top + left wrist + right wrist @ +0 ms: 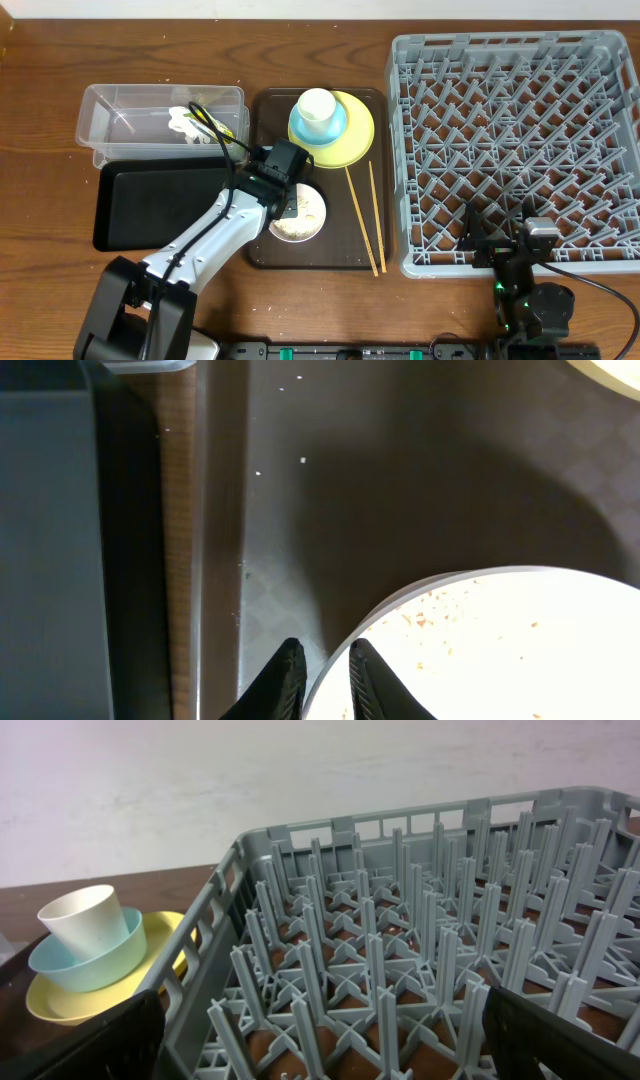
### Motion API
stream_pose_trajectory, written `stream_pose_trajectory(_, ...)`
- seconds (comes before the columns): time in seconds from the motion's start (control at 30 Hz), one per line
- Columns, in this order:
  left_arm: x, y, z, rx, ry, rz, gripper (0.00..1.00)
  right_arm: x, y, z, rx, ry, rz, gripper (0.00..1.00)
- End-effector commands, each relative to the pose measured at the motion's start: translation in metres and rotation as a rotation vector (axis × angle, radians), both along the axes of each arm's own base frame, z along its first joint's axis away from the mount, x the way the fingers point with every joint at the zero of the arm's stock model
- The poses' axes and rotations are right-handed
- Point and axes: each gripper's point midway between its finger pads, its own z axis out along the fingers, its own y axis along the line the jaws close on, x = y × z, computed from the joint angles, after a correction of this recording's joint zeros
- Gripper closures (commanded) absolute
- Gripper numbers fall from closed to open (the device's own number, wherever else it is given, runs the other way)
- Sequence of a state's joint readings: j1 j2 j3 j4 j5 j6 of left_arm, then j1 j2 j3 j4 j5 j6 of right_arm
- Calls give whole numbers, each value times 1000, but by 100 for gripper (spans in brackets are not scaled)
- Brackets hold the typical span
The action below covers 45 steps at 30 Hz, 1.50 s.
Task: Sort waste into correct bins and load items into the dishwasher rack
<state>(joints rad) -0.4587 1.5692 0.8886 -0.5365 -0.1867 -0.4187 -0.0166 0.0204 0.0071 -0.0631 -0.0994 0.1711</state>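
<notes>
From overhead, the clear tub [120,100] holds a crumpled tissue [183,122] and a snack wrapper [218,127]. The black tray [150,205] lies just beside it on the desk [40,80]. On the brown serving tray [262,120], a white cup [316,108] sits in a blue dish [297,130] on a yellow plate [355,135]. Two chopsticks [362,215] and a white bowl [305,215] lie nearby, and the rack [520,140] stands at the right.

In the left wrist view, the left jaws are nearly together and are opening around the bowl's rim, one finger [290,680] outside and one inside. Crumbs [430,620] speckle the bowl.

In the right wrist view, the right jaws are spread wide, above the rack, past its near wall.
</notes>
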Motion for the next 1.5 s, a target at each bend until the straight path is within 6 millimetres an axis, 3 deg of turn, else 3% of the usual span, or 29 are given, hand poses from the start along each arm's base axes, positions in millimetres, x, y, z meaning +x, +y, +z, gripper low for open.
stream_pose_trajectory(0.0,7,5,12,19,-35,9,75,0,-3,-2,-15,5,-11,1)
stream_pose_trajectory(0.17,5,5,28,3,-67,9,61,0,-3,-2,-15,5,-11,1)
stream_pose_trajectory(0.27,2,2,41,-36,-86,2,58,0,-3,-2,-15,5,-11,1)
stream_pose_trajectory(0.43,-11,-34,71,-270,-98,-79,58,0,-3,-2,-15,5,-11,1)
stream_pose_trajectory(0.57,-25,-47,83,-366,-77,-120,58,0,-3,-2,-15,5,-10,1)
stream_pose_trajectory(0.9,-73,-59,64,-337,102,-199,59,0,-3,-2,-15,5,-11,1)
stream_pose_trajectory(1.13,-93,-83,63,-330,124,-305,65,0,-3,-2,-15,5,-10,1)
stream_pose_trajectory(1.43,-105,-106,61,-327,124,-395,65,0,-3,-2,-15,5,-10,1)
stream_pose_trajectory(1.47,-105,-107,61,-328,122,-399,61,0,-3,-2,-15,5,-10,1)
